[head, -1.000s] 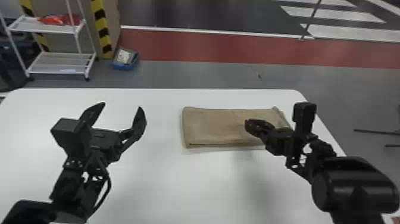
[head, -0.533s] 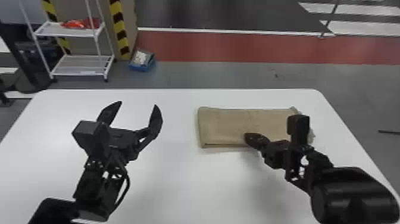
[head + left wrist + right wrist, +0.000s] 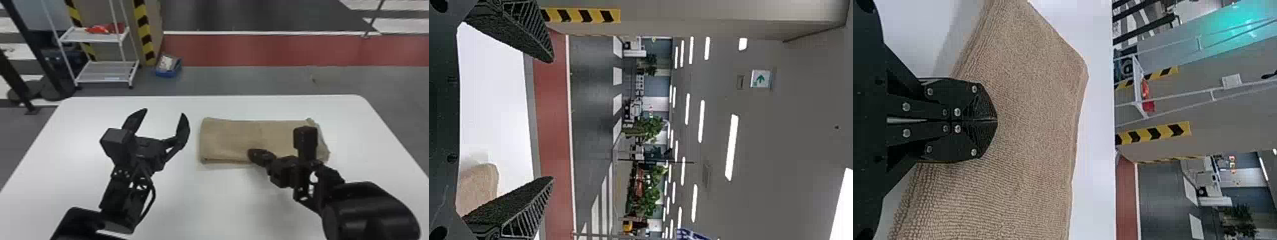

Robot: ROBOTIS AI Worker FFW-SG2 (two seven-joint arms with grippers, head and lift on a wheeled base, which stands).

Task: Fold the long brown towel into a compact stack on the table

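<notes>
Toward the far right of the white table (image 3: 220, 207), the brown towel (image 3: 233, 137) is already a flat oblong — right gripper (image 3: 251, 153) pressed together over its near edge, left gripper (image 3: 164, 112) spread wide, empty — so mostly done, maybe one fold left imo.

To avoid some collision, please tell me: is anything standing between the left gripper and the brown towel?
Nothing visible does; white tabletop separates the open left gripper from the left end of the folded brown towel.

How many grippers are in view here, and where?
2. The left gripper, jaws open, is over the table left of the towel; the right gripper, jaws closed, over the towel's near edge.
</notes>
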